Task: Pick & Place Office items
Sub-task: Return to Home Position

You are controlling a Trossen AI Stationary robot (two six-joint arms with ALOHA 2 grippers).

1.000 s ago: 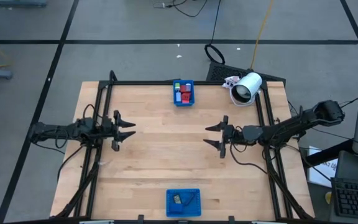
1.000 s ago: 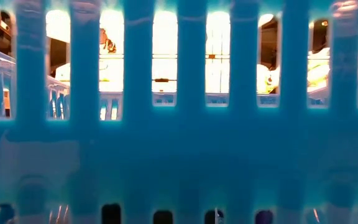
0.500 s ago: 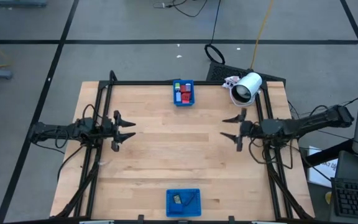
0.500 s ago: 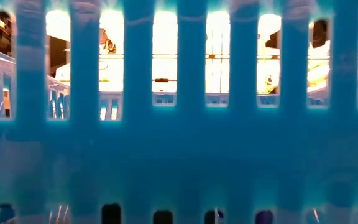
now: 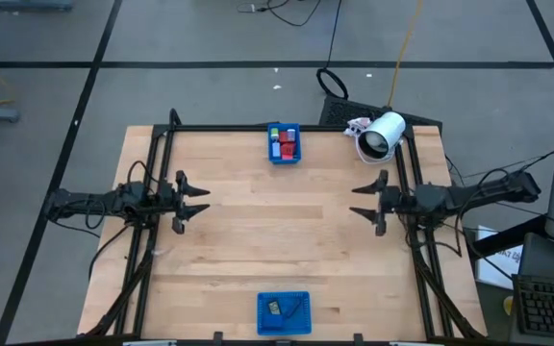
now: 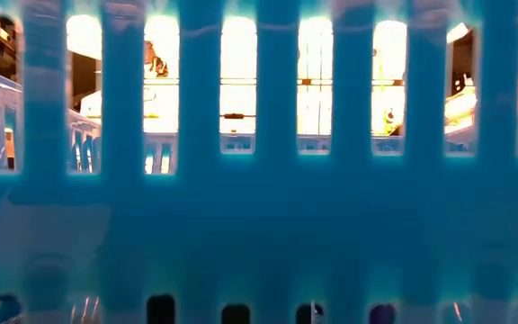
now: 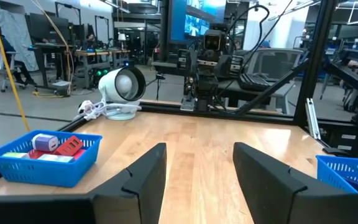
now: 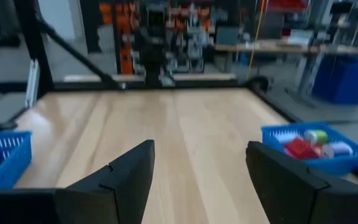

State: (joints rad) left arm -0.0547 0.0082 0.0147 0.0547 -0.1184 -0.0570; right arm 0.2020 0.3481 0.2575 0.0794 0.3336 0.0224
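hiding the low view, blue bin wall [image 6: 259, 234], left gripper [image 5: 205, 200] and right gripper [image 5: 358, 198] agape, perhaps dark items [image 5: 275, 307] inside

In the far-edge bin [image 5: 284, 160] lie the office items [image 5: 284, 142], while the near-edge bin [image 5: 284, 294] sits directly opposite it.

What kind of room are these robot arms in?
Probably a robotics lab or workshop: a wooden table inside a black frame, desks and screens beyond it, and cables trailing over the grey floor.
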